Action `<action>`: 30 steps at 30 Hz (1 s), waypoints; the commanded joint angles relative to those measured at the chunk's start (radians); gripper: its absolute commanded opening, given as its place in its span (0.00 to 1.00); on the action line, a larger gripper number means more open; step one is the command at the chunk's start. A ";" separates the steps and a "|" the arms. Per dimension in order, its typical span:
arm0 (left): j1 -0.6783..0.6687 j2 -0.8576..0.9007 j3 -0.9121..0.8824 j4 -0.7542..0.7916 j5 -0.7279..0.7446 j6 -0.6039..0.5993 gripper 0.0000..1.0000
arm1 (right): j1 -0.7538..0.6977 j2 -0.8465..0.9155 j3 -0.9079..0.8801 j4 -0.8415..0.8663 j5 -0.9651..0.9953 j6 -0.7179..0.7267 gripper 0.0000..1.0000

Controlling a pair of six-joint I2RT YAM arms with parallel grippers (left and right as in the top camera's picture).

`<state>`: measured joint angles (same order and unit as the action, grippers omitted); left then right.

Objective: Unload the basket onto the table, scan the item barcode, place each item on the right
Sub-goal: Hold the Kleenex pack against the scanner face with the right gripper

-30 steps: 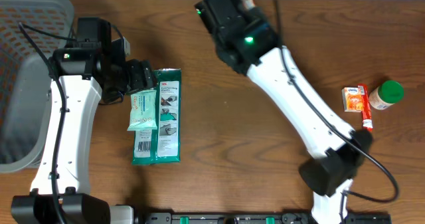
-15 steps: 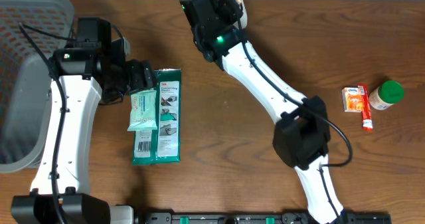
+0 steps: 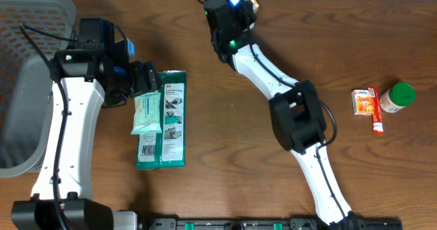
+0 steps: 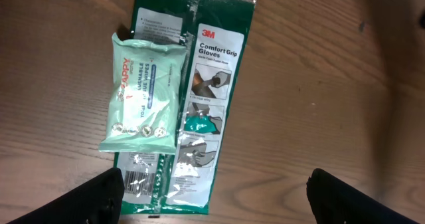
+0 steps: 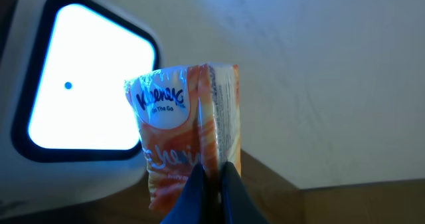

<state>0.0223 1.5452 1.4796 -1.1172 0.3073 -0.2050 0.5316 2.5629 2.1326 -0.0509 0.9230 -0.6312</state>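
The right gripper (image 5: 212, 187) is clamped shut on the bottom edge of a small tissue pack (image 5: 182, 137), its two dark fingers pinching the seam. The pack stands upright in the grip, raised off the table (image 3: 225, 155) at the far edge. It is a soft plastic-wrapped packet in orange and white, with a rounded white label bearing blue lettering on its front face and fine print running down the narrow side. Just beside it, to its left in the right wrist view, is a scanner (image 5: 80, 84) whose rounded window glows bright white inside a dark frame; the pack overlaps the window's right edge. Whether a barcode faces the window cannot be told. The left gripper (image 4: 216, 201) hangs with its fingers spread wide and holding nothing, above a pale green pack of wipes (image 4: 143, 94) that lies partly on top of a long dark green pack of gloves (image 4: 209, 84). Near the right edge of the table sit a second tissue pack (image 3: 363, 101), a red tube (image 3: 375, 110) and a green-lidded jar (image 3: 397, 97), close together.
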 commanded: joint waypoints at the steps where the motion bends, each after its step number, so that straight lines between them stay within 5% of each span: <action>1: -0.002 0.003 -0.002 0.000 -0.014 0.013 0.89 | 0.006 0.035 0.013 0.056 0.011 -0.062 0.01; 20: -0.002 0.003 -0.002 0.000 -0.014 0.013 0.89 | -0.008 0.030 0.013 0.018 -0.088 0.128 0.01; 30: -0.002 0.003 -0.002 0.000 -0.014 0.013 0.89 | -0.018 -0.315 0.014 -0.203 -0.133 0.211 0.01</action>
<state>0.0223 1.5452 1.4796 -1.1172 0.3061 -0.2050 0.5201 2.4725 2.1304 -0.1940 0.8452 -0.5106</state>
